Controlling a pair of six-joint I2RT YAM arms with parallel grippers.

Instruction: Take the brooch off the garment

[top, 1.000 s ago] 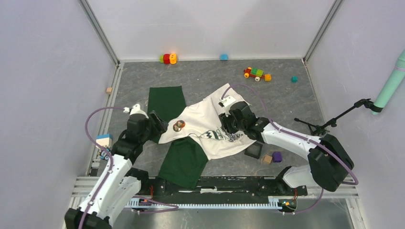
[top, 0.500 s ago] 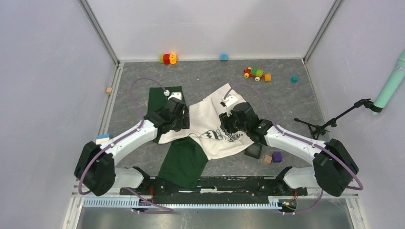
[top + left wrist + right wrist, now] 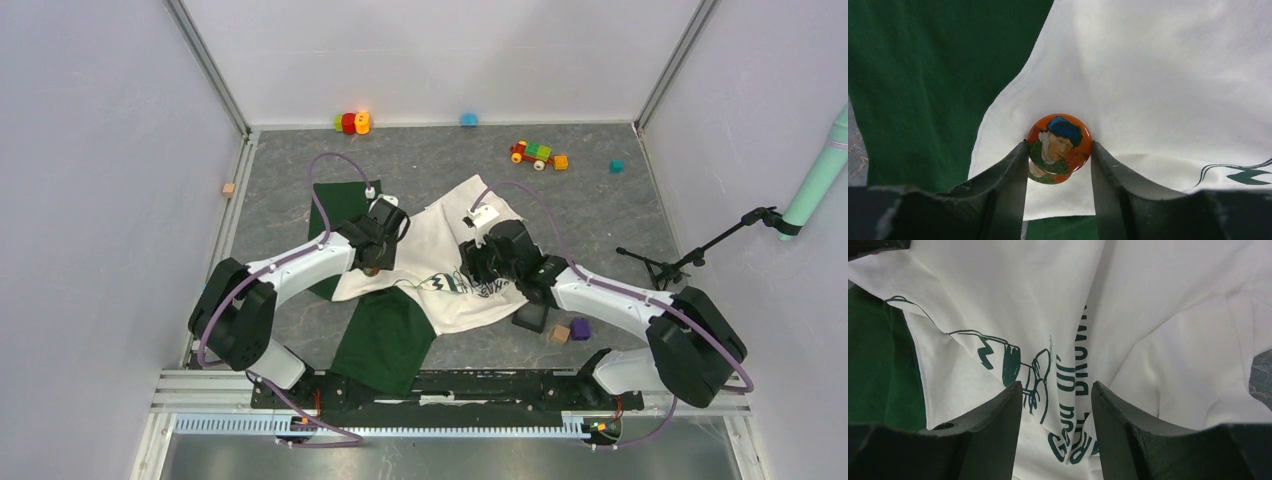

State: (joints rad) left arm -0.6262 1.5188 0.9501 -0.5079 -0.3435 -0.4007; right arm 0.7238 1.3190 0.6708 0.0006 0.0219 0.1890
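Observation:
The garment [image 3: 440, 240] lies spread on the grey table, cream-white in the middle with dark green parts [image 3: 350, 215] at the left and front. The brooch [image 3: 1059, 147], a round orange pin with a painted portrait, sits on the cream cloth [image 3: 1158, 75]. My left gripper [image 3: 1058, 146] has a fingertip touching each side of it. In the top view the left gripper [image 3: 378, 258] hides the brooch. My right gripper [image 3: 475, 265] hovers above the printed lettering [image 3: 1083, 390], its jaws apart over a fold of cloth [image 3: 1055, 385].
Toy blocks lie at the back: a red-yellow pair [image 3: 352, 122], a blue one [image 3: 468, 119], a toy train [image 3: 538, 154], a teal cube [image 3: 617, 166]. A tan cube [image 3: 229, 188] lies far left. A dark box [image 3: 531, 316], tan cube [image 3: 559, 333] and purple cube [image 3: 580, 328] lie front right. A black stand [image 3: 690, 262] stands at the right.
My left arm has moved a little right over the garment, and its gripper now covers the brooch. The right gripper has stayed above the lettering.

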